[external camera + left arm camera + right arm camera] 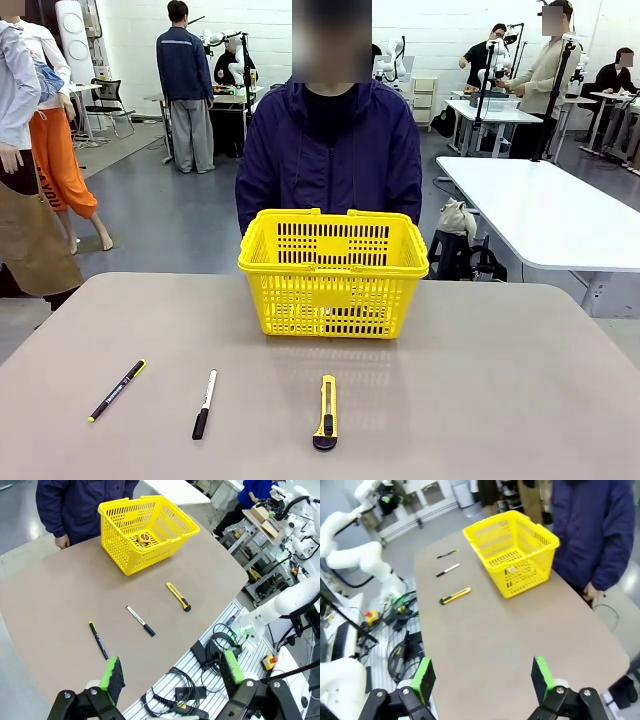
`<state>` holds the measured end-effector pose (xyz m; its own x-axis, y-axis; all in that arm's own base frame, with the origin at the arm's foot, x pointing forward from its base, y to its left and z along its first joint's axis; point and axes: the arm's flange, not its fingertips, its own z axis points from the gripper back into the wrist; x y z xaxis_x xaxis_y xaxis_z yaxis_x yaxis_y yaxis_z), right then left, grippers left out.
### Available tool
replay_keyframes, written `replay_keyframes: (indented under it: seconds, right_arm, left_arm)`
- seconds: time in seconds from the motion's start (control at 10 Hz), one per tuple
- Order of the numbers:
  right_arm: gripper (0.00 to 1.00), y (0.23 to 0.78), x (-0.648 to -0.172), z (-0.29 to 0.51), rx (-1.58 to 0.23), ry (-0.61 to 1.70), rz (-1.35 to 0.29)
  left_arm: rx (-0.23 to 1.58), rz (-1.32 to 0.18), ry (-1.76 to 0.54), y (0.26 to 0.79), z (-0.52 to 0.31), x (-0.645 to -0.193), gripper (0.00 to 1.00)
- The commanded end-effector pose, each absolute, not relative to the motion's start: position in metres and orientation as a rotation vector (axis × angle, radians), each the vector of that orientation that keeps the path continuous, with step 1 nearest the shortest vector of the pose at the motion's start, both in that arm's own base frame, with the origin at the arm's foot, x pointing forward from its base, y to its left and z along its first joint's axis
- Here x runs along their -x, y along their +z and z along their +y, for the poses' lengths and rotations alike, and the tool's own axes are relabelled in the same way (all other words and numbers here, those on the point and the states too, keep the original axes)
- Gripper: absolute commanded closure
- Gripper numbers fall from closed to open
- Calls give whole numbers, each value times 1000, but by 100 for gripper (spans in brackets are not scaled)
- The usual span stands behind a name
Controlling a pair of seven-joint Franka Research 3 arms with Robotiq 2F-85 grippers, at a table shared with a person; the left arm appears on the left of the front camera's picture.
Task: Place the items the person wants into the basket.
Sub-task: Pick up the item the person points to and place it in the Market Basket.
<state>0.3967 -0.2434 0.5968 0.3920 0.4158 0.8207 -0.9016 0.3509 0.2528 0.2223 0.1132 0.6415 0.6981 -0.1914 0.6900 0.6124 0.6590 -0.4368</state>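
On the tan table, the yellow basket stands before the person, a tape measure inside; the pen lies nearer the robot. Left gripper and right gripper hang spread wide, holding nothing.

Glossy slotted plastic basket; matt smooth tabletop.

The left gripper is hovering high with its green-padded fingers spread wide, gripping nothing; the right gripper is hovering likewise, jaws standing wide apart and empty, both tilted well forward
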Motion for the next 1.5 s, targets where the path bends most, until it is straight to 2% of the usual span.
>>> replay_keyframes:
  seconds: [0.0, 0.3, 1.4]
  right_arm:
    - [0, 588, -375, -199, -703, 878, -714]
    - [0, 586, -366, -180, -658, 841, -686]
    - [0, 593, -370, -191, -672, 870, -704]
  left_arm:
    - [724, -658, -509, 641, 115, -223, 0]
    - [724, -658, -509, 641, 115, -223, 0]
    - [724, -658, -509, 641, 115, -223, 0]
